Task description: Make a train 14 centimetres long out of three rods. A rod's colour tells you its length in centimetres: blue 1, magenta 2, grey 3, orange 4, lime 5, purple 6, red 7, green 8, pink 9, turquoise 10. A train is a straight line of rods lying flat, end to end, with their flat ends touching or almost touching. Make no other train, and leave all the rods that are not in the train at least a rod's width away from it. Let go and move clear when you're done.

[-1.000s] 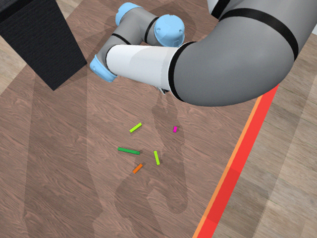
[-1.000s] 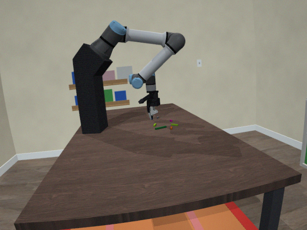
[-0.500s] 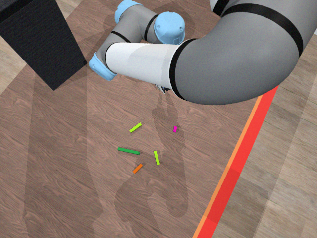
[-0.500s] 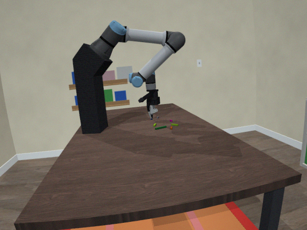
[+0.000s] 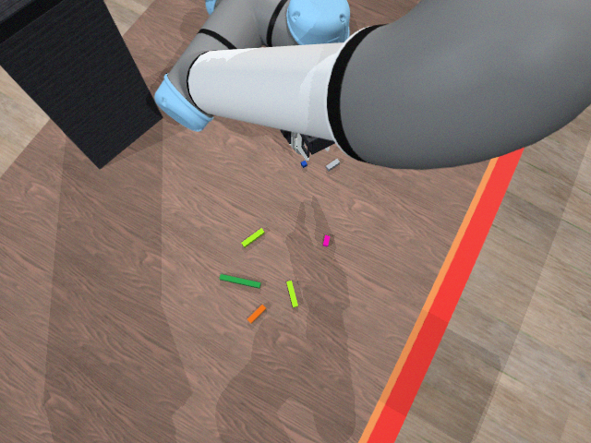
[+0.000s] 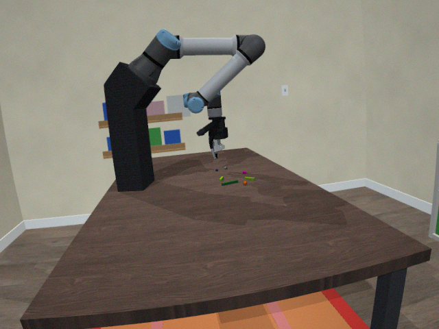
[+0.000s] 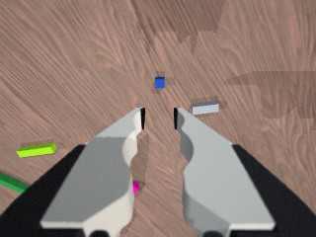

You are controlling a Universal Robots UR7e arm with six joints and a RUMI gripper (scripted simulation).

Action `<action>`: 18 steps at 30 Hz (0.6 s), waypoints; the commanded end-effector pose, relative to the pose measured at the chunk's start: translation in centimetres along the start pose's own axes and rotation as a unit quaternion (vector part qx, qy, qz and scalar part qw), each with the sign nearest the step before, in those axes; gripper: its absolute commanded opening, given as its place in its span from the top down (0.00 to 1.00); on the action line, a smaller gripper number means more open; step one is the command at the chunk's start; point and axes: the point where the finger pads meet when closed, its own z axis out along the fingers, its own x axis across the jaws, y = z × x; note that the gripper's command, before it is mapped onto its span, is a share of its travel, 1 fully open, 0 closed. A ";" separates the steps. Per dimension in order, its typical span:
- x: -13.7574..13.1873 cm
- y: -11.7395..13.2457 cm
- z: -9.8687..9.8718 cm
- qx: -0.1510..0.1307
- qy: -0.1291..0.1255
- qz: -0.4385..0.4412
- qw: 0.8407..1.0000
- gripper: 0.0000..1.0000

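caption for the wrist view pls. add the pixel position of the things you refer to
Open, empty jaws above a blue rod point(image 7: 159, 83) and a grey rod point(image 7: 204, 109) lying apart.

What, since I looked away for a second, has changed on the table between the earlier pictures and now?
The gripper has risen, uncovering the blue rod below. Its fingers are now apart and empty; whether they held that rod earlier, I cannot tell. The magenta rod, green rod, orange rod and both lime rods stayed put.
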 end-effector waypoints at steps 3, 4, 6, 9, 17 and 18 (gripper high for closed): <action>0.0 0.1 -2.1 0.000 0.000 0.000 1.000 0.86; 0.0 0.1 -2.2 0.000 0.000 0.000 1.000 0.86; 0.0 0.1 -2.2 0.000 0.000 0.000 1.000 0.86; 0.0 0.1 -2.2 0.000 0.000 0.000 1.000 0.00; 0.0 0.1 -2.2 0.000 0.000 0.000 1.000 0.00; 0.0 0.1 -2.2 0.000 0.000 0.000 1.000 0.00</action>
